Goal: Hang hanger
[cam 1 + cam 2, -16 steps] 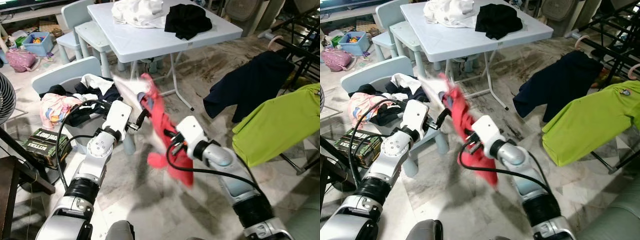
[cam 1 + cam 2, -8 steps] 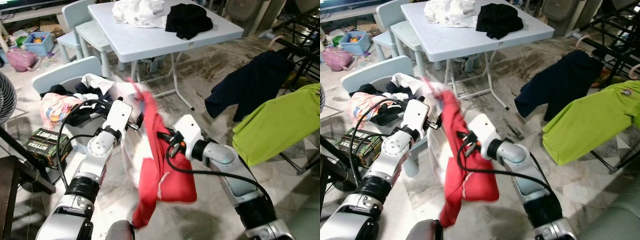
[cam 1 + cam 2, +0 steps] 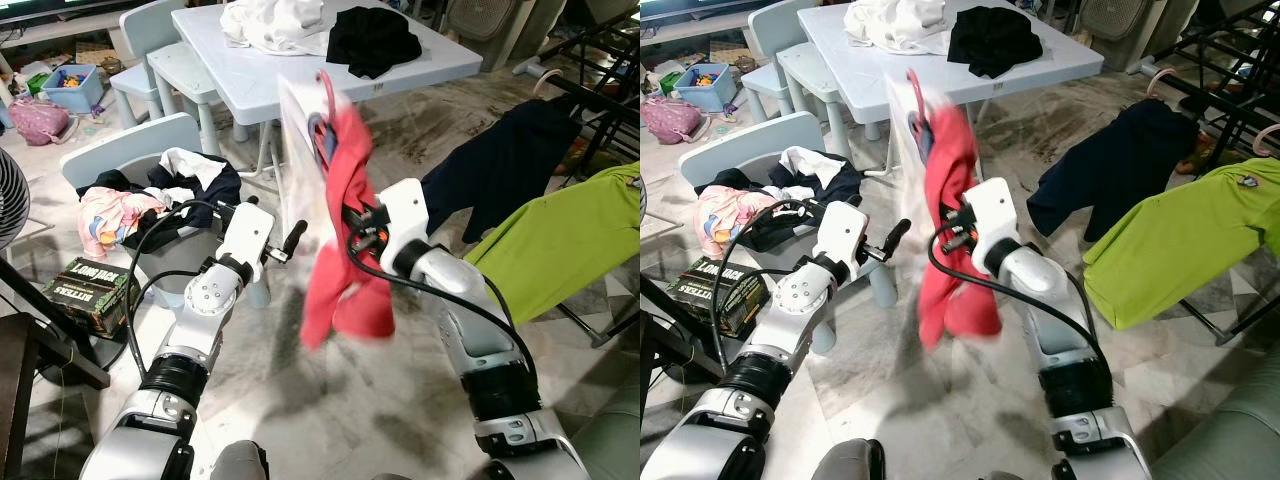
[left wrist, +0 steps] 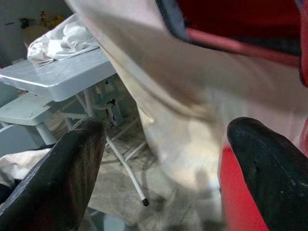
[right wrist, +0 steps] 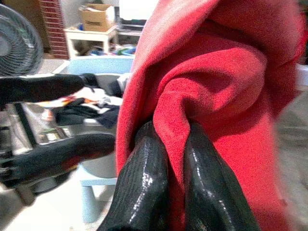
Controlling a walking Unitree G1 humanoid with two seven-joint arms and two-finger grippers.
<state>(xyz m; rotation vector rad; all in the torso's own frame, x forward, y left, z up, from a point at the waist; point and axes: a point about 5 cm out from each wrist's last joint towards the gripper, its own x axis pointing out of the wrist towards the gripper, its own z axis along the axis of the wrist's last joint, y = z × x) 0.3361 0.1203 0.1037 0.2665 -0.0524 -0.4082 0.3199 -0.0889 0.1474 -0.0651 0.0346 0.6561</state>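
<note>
Right gripper (image 5: 168, 159) is what I'm carrying the load with: its two black fingers are pinched tight on a fold of the red garment (image 3: 345, 235), which drapes down below the grip and rises above it to a blurred hanger hook (image 3: 322, 85) at the top, so the long axis of the bundle runs roughly vertical, straight up and down through the grip. A pale garment or sheet (image 3: 300, 130) seems to hang with it on the side toward my left arm, though the blur keeps me from sorting it out. Off to the outer side of the right gripper, well apart and beyond the arm, I see the drying rack (image 3: 600, 90) with a lime green shirt (image 3: 550, 250) and a dark navy shirt (image 3: 500, 165) already hung; I judge that is where the hook must go, so the right arm is the nearer one and must swing outward. Left gripper (image 3: 290, 243) sits just beside the cloth on the inner side, fingers spread wide with nothing between them, the pale fabric close ahead of its fingertips (image 4: 77, 163).
</note>
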